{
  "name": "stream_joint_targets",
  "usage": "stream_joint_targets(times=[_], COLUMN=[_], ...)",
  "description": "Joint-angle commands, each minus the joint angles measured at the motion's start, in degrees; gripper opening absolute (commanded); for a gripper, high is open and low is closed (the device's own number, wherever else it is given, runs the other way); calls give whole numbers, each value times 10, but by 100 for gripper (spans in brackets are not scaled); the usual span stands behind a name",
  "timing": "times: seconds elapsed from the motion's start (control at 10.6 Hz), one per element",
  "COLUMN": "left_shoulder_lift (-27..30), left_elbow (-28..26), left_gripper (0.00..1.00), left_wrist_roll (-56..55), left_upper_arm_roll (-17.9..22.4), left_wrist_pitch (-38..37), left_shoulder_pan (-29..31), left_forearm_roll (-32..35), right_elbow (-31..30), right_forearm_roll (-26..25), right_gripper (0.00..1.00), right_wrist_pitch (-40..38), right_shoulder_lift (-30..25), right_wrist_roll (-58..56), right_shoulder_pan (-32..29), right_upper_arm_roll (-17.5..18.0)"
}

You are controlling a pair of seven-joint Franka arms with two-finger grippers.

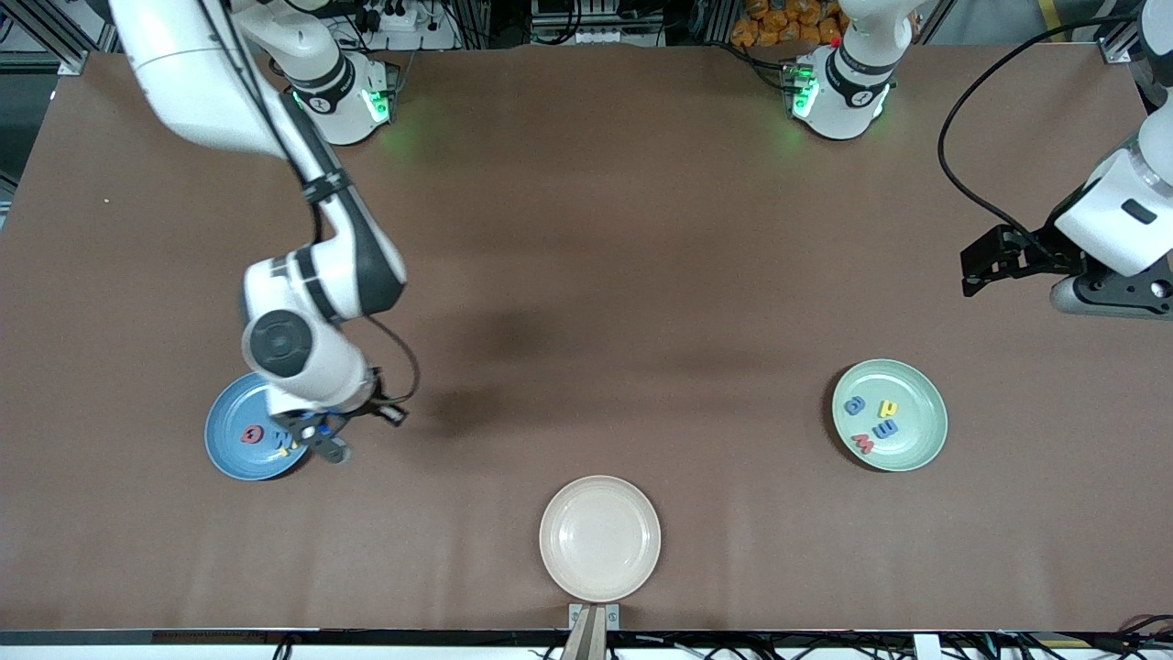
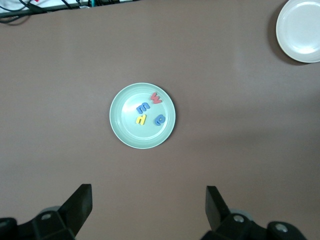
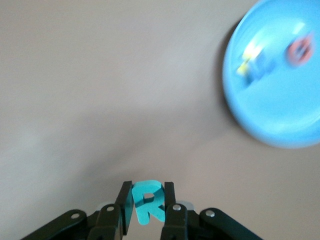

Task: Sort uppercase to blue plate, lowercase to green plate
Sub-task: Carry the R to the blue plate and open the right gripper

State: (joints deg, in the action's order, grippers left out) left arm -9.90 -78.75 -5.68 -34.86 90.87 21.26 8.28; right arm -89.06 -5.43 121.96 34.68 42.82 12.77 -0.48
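A teal R [image 3: 148, 201] is pinched between the closed fingers of the right gripper [image 1: 316, 438], held over bare table beside the blue plate [image 1: 224, 446] near the worktop's front edge at the right arm's end. A red Q [image 1: 252, 434] already lies on the plate. Released at the rim, the R could be tipped onto the table. The left gripper [image 2: 147, 210] waits wide open, empty, above the green plate [image 1: 921, 440] with its lowercase letters [image 1: 875, 417].

Blurry letters, hidden plate edge

The right arm [image 1: 302, 357] covers part of the blue plate [image 1: 229, 449]. The letters on it look smeared; the red one [image 3: 300, 49] may be a Q.
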Motion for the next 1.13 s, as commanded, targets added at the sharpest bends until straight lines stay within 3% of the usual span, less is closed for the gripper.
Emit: stream_joint_targets(times=[0.0,0.19,0.28,0.38,0.47,0.75,1.04], left_shoulder_lift=[24,42,48,59,74,88,88], left_elbow=[-6,-6,-7,-9,-14,-18,-32], left_gripper=[100,100,100,100,100,100,100], left_wrist_roll=[6,8,8,8,8,30,43], left_upper_arm_roll=[20,94,109,113,120,188,230], left_wrist_pitch=[-29,-33,-34,-35,-40,-65,-66], left_shoulder_pan=[-14,-75,-85,-87,-98,-159,-162], left_forearm_roll=[-13,-19,-25,-27,-27,-27,-88], right_elbow=[6,4,3,4,3,-57,-151], right_forearm_roll=[-19,-23,-32,-46,-49,-42,-30], right_gripper=[0,0,11,62,100,100,100], right_wrist_pitch=[-7,-7,-5,-1,1,10,6], right_shoulder_lift=[6,5,5,6,6,-47,-150], right_wrist_roll=[-141,-231,-268,-293,-318,-333,-334], right_shoulder_pan=[-24,-67,-82,-94,-105,-112,-135], right_upper_arm_roll=[-44,-48,-52,-62,-63,-58,-16])
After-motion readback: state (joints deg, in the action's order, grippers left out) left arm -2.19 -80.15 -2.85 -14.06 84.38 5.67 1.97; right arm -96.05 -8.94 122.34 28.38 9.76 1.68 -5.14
